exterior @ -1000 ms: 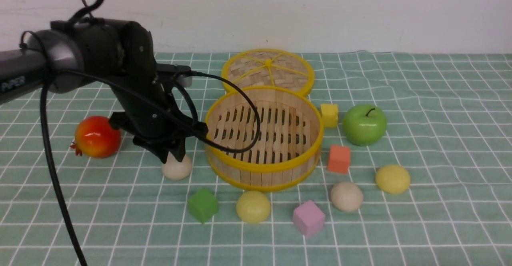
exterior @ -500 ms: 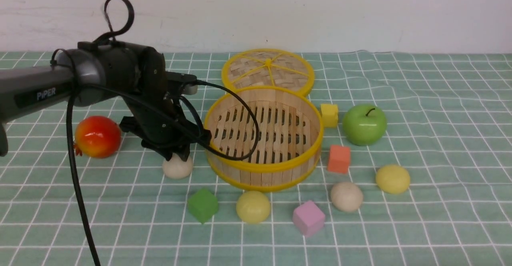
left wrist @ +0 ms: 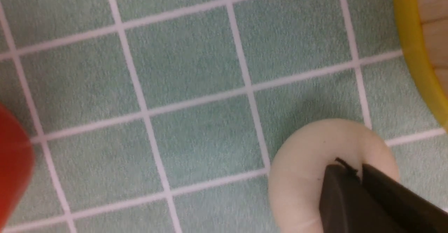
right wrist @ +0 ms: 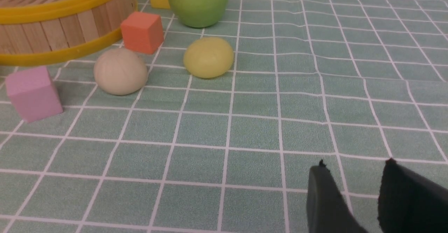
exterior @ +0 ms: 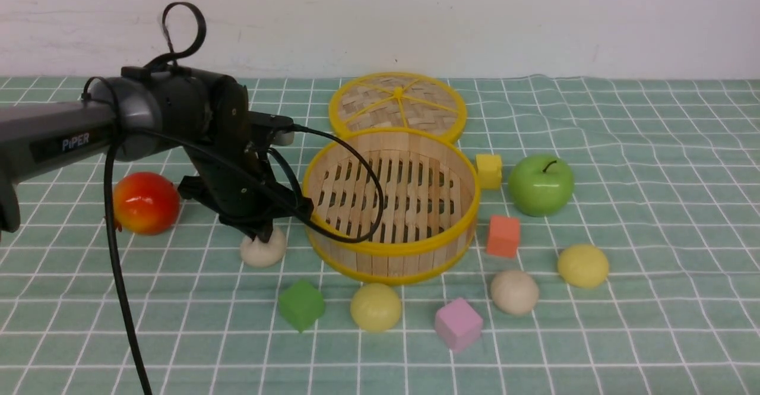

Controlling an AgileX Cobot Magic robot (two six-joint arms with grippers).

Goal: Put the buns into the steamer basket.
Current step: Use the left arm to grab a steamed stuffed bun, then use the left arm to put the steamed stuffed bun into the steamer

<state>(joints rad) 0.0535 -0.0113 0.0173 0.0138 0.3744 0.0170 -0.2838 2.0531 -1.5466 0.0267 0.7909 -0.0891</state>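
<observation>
- A green checked tablecloth (exterior: pixel 653 205) covers the table, with a white wall (exterior: pixel 475 15) behind it.
- A woven lid (exterior: pixel 398 105) with a yellow rim lies flat at the back.
- A red pomegranate (exterior: pixel 145 203) sits far left.
- A green apple (exterior: pixel 541 185) stands on the right, with a yellow cube (exterior: pixel 488 171) just beside it.
- An orange cube (exterior: pixel 503 236) sits in front of the yellow cube.
- A green cube (exterior: pixel 301 305) and a pink cube (exterior: pixel 458 324) lie nearest the front, well apart.

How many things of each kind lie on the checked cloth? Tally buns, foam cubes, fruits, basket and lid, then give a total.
Buns: 4
Foam cubes: 4
Fruits, apple and pomegranate: 2
Steamer basket: 1
Lid: 1
Total: 12
</observation>
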